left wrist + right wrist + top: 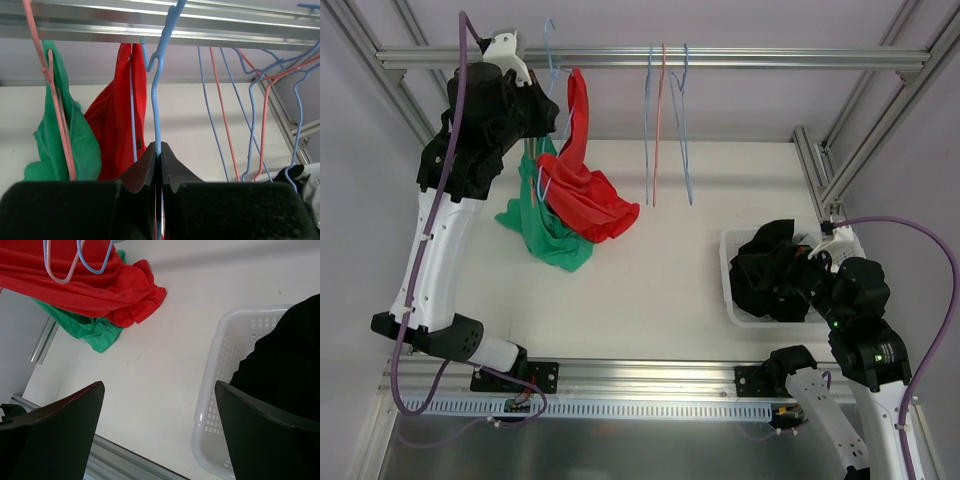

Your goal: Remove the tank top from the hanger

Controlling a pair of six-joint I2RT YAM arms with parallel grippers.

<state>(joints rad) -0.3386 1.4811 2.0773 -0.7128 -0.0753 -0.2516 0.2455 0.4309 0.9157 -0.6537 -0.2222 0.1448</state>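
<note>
left gripper: pressed together on the thin wire of a blue hanger, centre of the left wrist view.
red tank top: hung at upper left of the top view, we judge from that hanger; its hem is heaped on the table, touching the green tank top.
right gripper: spread, empty, over the white basket at lower right.
risks we note: the wire twisting in the pinch; the hook lifting off the rail; the red cloth dragging the green with it.

No readable text, label, brand, number or sign appears in any of the 3 views.
</note>
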